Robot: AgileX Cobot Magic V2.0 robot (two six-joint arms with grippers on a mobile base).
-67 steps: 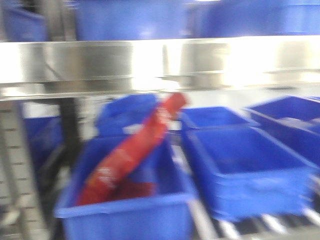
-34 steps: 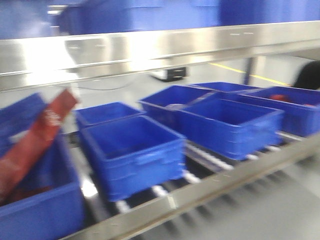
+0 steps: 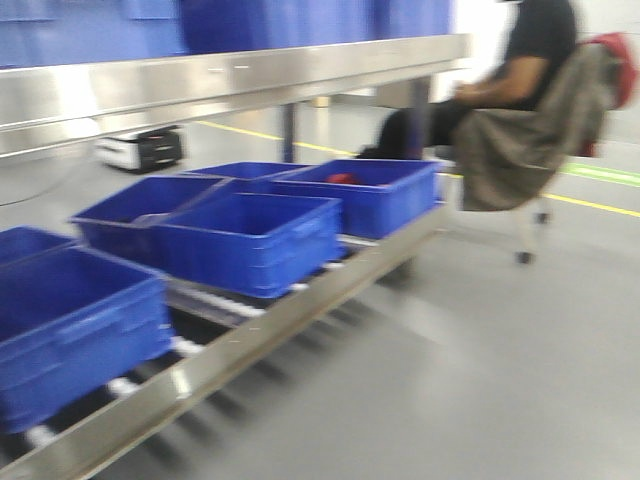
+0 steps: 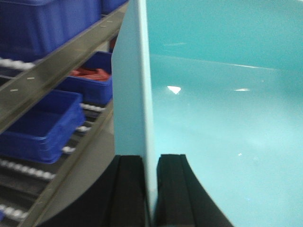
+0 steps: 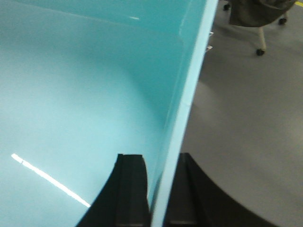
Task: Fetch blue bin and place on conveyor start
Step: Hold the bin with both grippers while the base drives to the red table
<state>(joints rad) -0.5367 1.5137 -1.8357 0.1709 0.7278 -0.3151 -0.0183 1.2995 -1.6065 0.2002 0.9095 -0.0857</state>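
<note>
At your left wrist, the left gripper (image 4: 150,165) has its two black fingers (image 4: 130,189) closed on one side wall of the blue bin (image 4: 227,118). One finger is outside and one inside, with the thin wall pinched between them. The right gripper (image 5: 158,179) pinches the opposite wall the same way, so you have the bin held up between both arms, its glossy inside filling both wrist views. Past the left wall you see the steel roller rack (image 4: 57,71) carrying dark blue bins (image 4: 42,123); one holds something red (image 4: 90,73). The front view is blurred, but it shows more of those bins on the rollers and a person (image 3: 520,70) seated on a wheeled chair (image 3: 520,150) on the grey floor (image 3: 480,350).
</note>
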